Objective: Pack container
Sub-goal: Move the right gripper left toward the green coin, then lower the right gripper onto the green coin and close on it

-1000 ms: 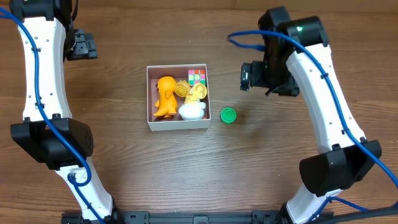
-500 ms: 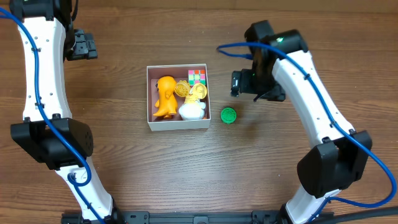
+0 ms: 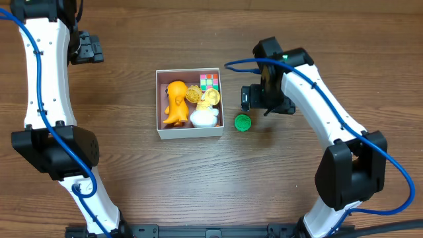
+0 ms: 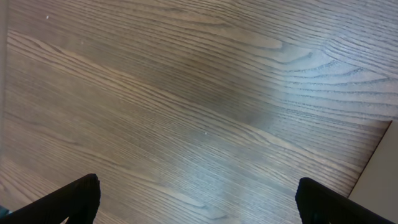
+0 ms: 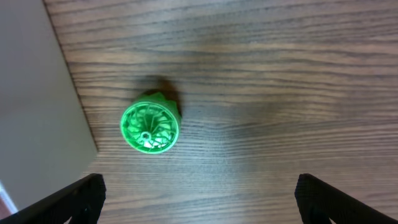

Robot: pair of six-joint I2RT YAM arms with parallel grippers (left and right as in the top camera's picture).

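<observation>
Right fingers (image 3: 246,98) nearer, beside container (image 3: 192,133)

Bare desk (image 5: 280,93) lies on three sides of the green round toy (image 5: 149,127), room enough for my right jaws, spread wide above it. On the fourth side stands the white wall of the container (image 5: 37,93), just beside the toy. Toys crowd the container; pink floor shows in the corner beside the colour-squared cube (image 3: 209,81). My left jaws hang over bare desk.

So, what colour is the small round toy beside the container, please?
The toy is green, clearest in the right wrist view.
</observation>
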